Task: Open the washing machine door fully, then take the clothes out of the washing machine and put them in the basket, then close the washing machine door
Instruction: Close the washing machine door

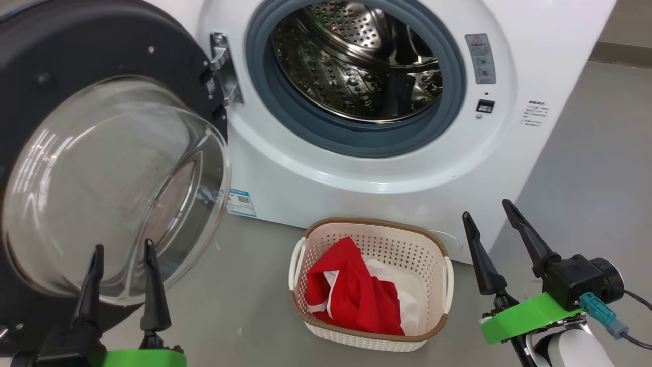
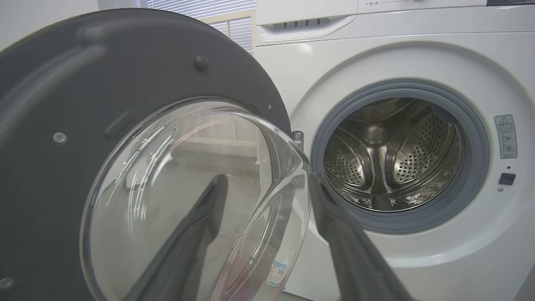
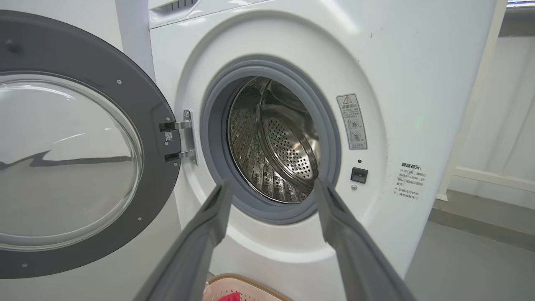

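Two grippers stand low in the head view, one at each lower corner, and both are empty. At the far left the door [image 1: 76, 46] is swung wide open. Its inner side faces the robot, and its glass bowl [image 1: 102, 178] bulges toward the camera. The left gripper [image 1: 123, 244] is just in front of the lower part of this bowl. Its fingers point up and are a little apart, with nothing between them. I cannot tell whether they touch the glass. In the left wrist view one finger [image 2: 196, 234] is seen against the bowl and the other is beside its rim.

To the right of the door, the metal hinge [image 1: 222, 69] joins it to the washer [image 1: 316, 168]. The grey ring [image 1: 270, 102] goes around the mouth, and the steel drum [image 1: 356, 66] behind it shows bare perforated metal. A blue sticker [image 1: 240, 202] is low on the left of the front.

On the floor [image 1: 244, 285], just in front of the washer, is the basket [image 1: 367, 340]. The clothes [image 1: 351, 298], red with white trim, lie inside it, more on its left side.

Right of the basket is the right gripper [image 1: 486, 208]. Its jaws are spread wide and hold nothing, and its fingers point up and tilt left. In its wrist view the fingers [image 3: 347, 234] frame the drum mouth, and the basket rim is at the bottom edge.
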Robot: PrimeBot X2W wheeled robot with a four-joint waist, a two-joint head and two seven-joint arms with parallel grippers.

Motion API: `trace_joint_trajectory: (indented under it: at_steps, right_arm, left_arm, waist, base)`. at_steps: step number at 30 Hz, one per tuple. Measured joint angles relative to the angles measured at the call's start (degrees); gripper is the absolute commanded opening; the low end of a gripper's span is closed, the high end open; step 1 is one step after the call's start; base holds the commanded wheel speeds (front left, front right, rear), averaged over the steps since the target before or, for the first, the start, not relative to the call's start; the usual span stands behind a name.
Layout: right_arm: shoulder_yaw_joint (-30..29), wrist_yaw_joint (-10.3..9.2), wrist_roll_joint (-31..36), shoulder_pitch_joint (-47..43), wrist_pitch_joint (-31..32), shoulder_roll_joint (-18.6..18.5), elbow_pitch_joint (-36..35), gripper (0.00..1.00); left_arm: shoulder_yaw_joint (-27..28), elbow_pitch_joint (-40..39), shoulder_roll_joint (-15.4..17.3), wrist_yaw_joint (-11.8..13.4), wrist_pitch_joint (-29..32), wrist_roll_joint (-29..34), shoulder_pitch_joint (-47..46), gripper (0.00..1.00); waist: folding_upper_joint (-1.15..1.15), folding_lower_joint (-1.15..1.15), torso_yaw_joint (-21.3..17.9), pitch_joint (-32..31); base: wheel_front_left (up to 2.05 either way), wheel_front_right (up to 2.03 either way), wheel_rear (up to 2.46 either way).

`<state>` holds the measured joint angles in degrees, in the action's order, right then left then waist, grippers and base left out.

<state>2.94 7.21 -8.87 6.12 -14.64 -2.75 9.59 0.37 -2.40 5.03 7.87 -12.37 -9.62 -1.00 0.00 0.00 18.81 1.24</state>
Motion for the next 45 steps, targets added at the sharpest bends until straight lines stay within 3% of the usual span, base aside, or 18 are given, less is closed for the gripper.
trace_joint_trajectory:
  at_steps: [13, 20, 21, 22, 23, 29, 36, 45]
  right_arm:
    - [1.36, 0.0, 0.04, 0.02, 0.0, -0.02, 0.2, 1.0]
    - [1.58, 0.0, 0.03, 0.0, -0.01, -0.02, 0.4, 1.0]
    - [1.6, 0.0, 0.02, -0.01, -0.01, -0.02, 0.45, 1.0]
    - [1.64, 0.0, 0.02, -0.03, 0.0, -0.02, 0.49, 1.0]
    - [1.67, 0.0, 0.02, -0.05, 0.0, -0.02, 0.53, 1.0]
    - [1.85, 0.0, -0.08, -0.13, -0.01, -0.02, 0.79, 1.0]
    - [1.7, 0.0, -0.08, -0.2, 0.0, -0.02, 0.86, 1.0]
    - [1.63, 0.0, -0.7, -0.36, 0.0, -0.01, 1.23, 1.0]
  left_arm:
    - [0.13, -0.14, 0.07, 1.21, 0.19, -0.12, 1.19, 1.0]
    - [0.2, -0.45, 0.47, 1.35, 0.16, -0.53, 1.31, 1.0]
    - [0.19, -0.58, 0.51, 1.35, 0.14, -0.53, 1.37, 0.85]
    - [0.18, -0.71, 0.58, 1.35, 0.08, -0.53, 1.39, 0.35]
    - [0.19, -1.05, 0.64, 1.35, -0.22, -0.52, 1.4, 0.0]
    - [1.12, -4.66, 1.51, 1.37, -1.42, -0.51, 1.38, 0.0]
    - [6.03, -9.17, 4.54, 1.78, -1.93, -0.64, -0.17, 0.0]
    - [17.31, -8.39, 6.56, 1.07, -2.42, -11.2, -9.28, 0.0]
  waist:
    - [0.0, 0.0, 4.35, -0.96]
    - [0.0, 0.0, 4.8, -1.72]
    - [0.0, 0.0, 4.79, -1.81]
    - [0.0, 0.0, 4.78, -1.9]
    - [0.0, 0.0, 4.77, -1.98]
    - [0.0, 0.0, 4.6, -2.56]
    - [0.0, 0.0, 4.27, -2.85]
    - [0.0, 0.0, 3.59, -3.08]
  base:
    - [0.0, 0.0, 0.0]
    - [0.0, 0.0, 0.0]
    - [0.0, 0.0, 0.0]
    - [0.0, 0.0, 0.0]
    - [0.0, 0.0, 0.0]
    - [0.0, 0.0, 0.0]
    - [0.0, 0.0, 0.0]
    - [0.0, 0.0, 0.0]
